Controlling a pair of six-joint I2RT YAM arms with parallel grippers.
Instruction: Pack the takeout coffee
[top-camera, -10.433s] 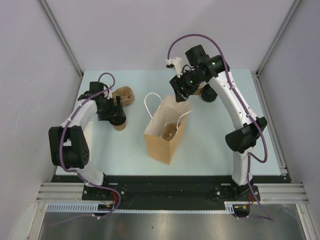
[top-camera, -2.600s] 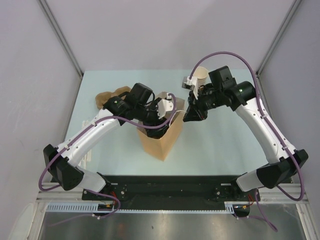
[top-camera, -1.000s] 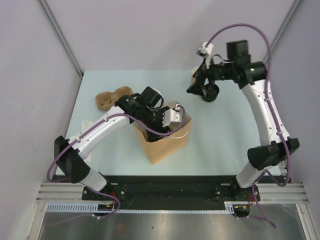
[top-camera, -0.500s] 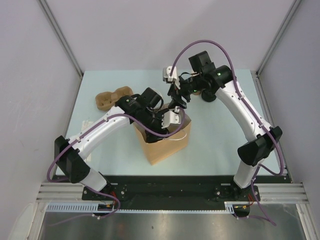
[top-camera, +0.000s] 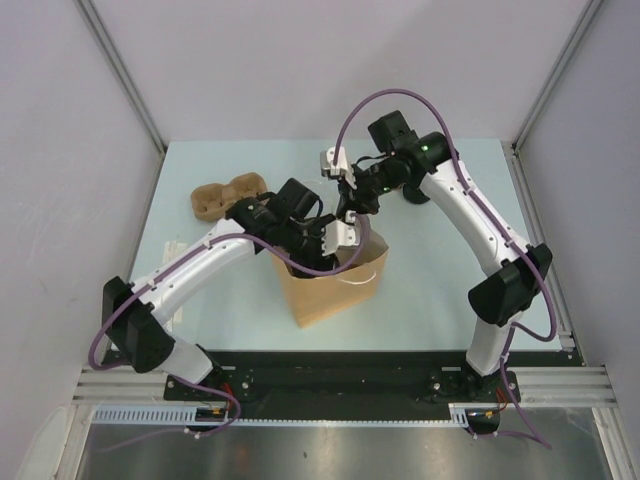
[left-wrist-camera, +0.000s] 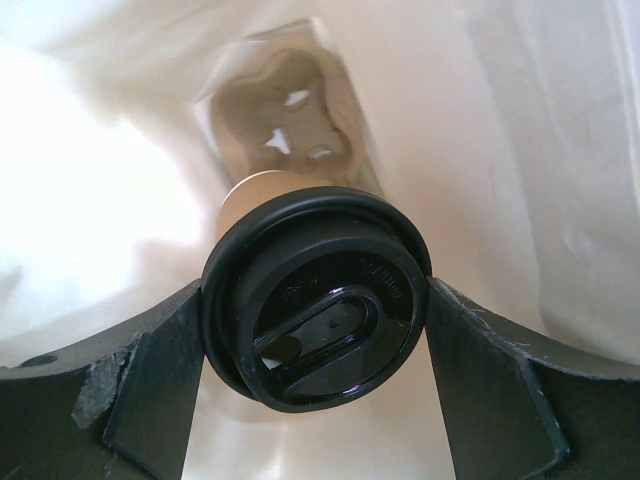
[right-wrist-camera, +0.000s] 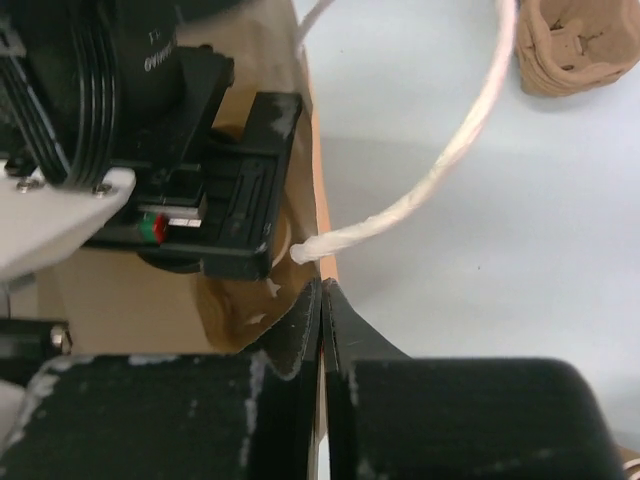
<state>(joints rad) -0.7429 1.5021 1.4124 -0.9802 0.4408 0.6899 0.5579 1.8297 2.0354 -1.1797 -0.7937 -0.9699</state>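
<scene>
The takeout coffee (left-wrist-camera: 315, 300), a brown paper cup with a black lid, hangs inside the brown paper bag (top-camera: 330, 290). My left gripper (left-wrist-camera: 316, 318) is shut on it, with one finger (left-wrist-camera: 160, 380) pressed on each side of the lid. In the top view the left gripper (top-camera: 322, 243) reaches down into the bag's mouth and hides the cup. My right gripper (right-wrist-camera: 322, 290) is shut on the bag's rim (right-wrist-camera: 316, 190), just below the white cord handle (right-wrist-camera: 430, 180). From above, the right gripper (top-camera: 352, 213) sits at the bag's far edge.
A moulded pulp cup carrier (left-wrist-camera: 290, 120) lies at the bottom of the bag, below the cup. Another pulp carrier (top-camera: 225, 195) rests on the table at the back left, also seen in the right wrist view as the carrier (right-wrist-camera: 575, 45). The left wrist body (right-wrist-camera: 150, 130) crowds the bag's mouth.
My right arm swung from the back right of the table over to the bag, and its jaws closed on the rim. The left gripper brought the cup from the left of the table into the bag.
</scene>
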